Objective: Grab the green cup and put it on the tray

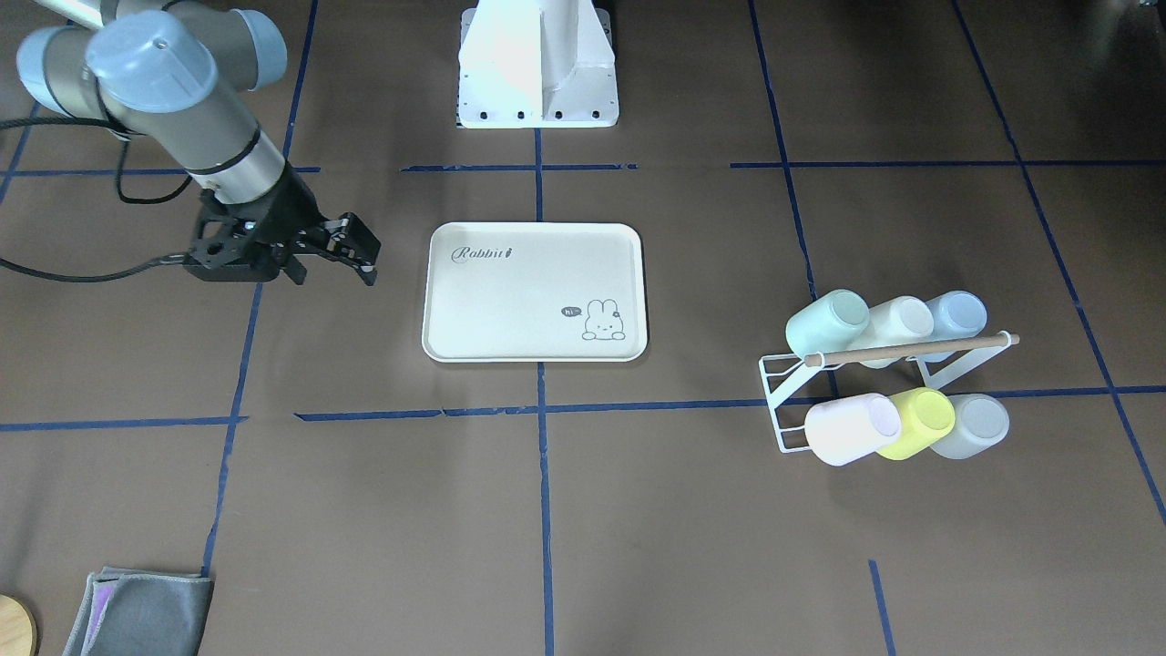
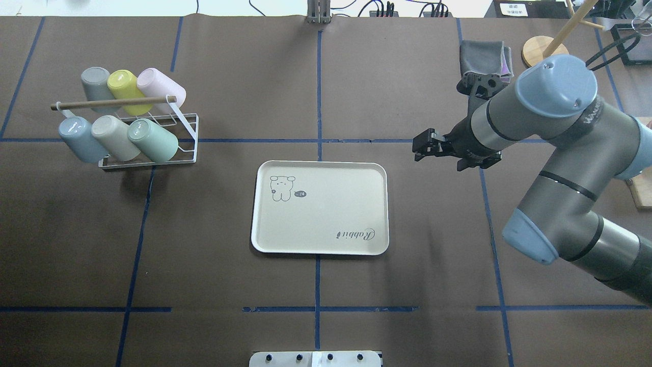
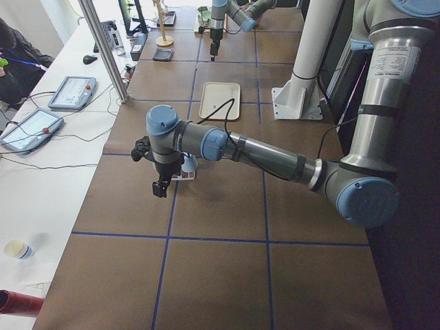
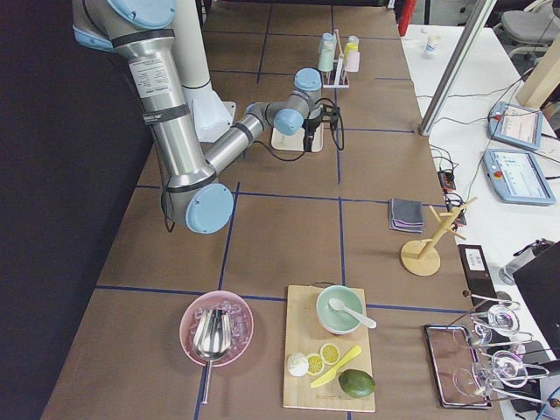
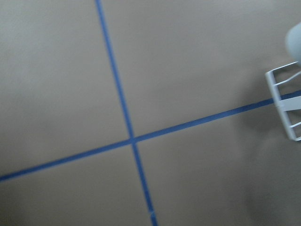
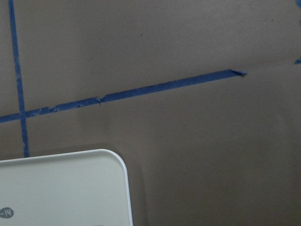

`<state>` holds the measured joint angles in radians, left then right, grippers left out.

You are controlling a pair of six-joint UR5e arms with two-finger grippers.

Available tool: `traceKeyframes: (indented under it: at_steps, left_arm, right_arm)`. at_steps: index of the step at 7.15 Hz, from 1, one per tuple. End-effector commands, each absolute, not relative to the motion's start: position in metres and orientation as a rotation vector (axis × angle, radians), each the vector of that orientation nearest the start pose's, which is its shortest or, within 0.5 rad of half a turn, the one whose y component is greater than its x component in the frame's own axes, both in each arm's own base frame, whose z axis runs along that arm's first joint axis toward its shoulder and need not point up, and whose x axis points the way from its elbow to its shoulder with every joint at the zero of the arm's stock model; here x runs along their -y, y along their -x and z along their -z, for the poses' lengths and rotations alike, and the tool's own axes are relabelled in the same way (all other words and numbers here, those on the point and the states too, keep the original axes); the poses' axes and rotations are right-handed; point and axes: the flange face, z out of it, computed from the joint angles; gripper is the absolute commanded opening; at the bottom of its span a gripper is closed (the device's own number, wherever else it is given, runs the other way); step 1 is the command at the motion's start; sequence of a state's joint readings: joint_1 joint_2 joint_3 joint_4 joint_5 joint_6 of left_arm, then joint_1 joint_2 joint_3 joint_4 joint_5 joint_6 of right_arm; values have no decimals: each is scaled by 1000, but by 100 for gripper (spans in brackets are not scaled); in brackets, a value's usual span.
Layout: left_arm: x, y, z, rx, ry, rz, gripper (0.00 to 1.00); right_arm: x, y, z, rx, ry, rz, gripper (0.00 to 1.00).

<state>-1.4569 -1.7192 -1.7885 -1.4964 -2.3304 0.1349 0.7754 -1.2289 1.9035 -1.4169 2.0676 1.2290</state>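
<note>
Judging from how things lie, nothing of the job is done yet. The green cup (image 2: 153, 140) sits tilted on the white wire rack (image 2: 153, 163), at the end of its row nearest the tray (image 2: 356, 173), with five other cups around it. The tray lies flat in the middle of the table with nothing on it, well apart from the rack. Reaching, gripping, lifting the cup off, carrying it over and setting it down are all left to do.

The right gripper (image 2: 422, 144) hangs just beside the tray's far-side edge, its jaws apart and holding nothing. The left gripper (image 3: 159, 187) shows only in the side view, raised and near the rack. Its jaws are apart.

Neither the overhead nor the front view shows the left arm. Its wrist camera catches only a corner of the rack at the frame's edge, slightly blurred, and no green cup. How the cup is seated on the rack is hidden by the cup itself.
</note>
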Motion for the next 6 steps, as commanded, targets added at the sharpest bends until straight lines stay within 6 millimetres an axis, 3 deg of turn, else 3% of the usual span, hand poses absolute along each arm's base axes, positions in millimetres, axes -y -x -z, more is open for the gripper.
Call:
traceKeyframes:
  at_steps: [1,2,3,4,5,6]
  left_arm:
    - [536,-22,-411,-742,-312,-407,100]
    - [520,-41,-382,-632,-325,-456,100]
    - [517,-76,-350,-496,-323,-524,100]
    - [514,-98,-321,-452,-331,-568,100]
    - [504,-113,-303,-459,-365,-606,100]
    - [504,-115,-297,-459,-378,-616,100]
  right_arm:
    - [479,306,-300,827,-50,-125,100]
    - [490,271,-308,810,-57,-119,100]
    - [500,237,-317,827,-39,-108,100]
    - [503,214,-337,816,-34,-101,100]
    - [504,192,-359,792,-48,-69,100]
    - [504,169,-383,766,-57,-42,100]
